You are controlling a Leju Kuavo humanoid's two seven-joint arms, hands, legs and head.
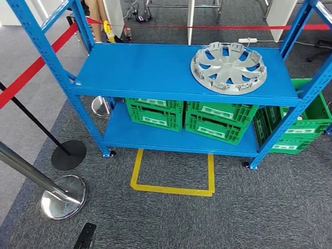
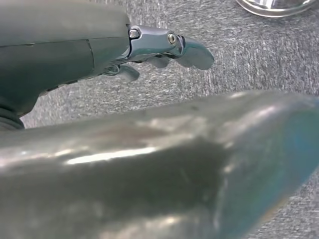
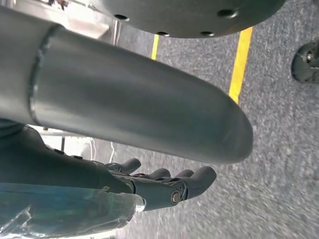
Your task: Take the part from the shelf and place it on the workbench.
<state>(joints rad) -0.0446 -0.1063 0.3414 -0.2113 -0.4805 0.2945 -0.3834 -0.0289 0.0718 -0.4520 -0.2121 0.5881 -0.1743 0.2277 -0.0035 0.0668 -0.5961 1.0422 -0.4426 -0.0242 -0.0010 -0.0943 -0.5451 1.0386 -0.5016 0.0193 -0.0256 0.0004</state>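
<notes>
lying flat on the top shelf board, the part (image 1: 229, 67), a silver wheel cover, sits in the upper right of the frame, near the right end of the blue shelf (image 1: 149, 72). being round, it has no long axis; it rests on its face with the spokes upward. both arms hang low, so the part lies ahead of and well above both hands. since it sits right of centre, i judge the right hand the nearer one for a reach.

the left hand (image 2: 161, 50) holds nothing; its fingers stretch out, slightly apart, above the grey carpet. the right hand (image 3: 165, 184) also holds nothing, fingers extended side by side with small gaps.

counts: 1 wheel cover, 1 shelf with 2 boards in view, more than 3 green crates (image 1: 156, 111) at the lower level (2 stacks of 2 on the lower board, more beyond the right post), 1 yellow tape outline (image 1: 172, 188) on the floor, 3 round stanchion bases (image 1: 63, 196) at the left.
</notes>
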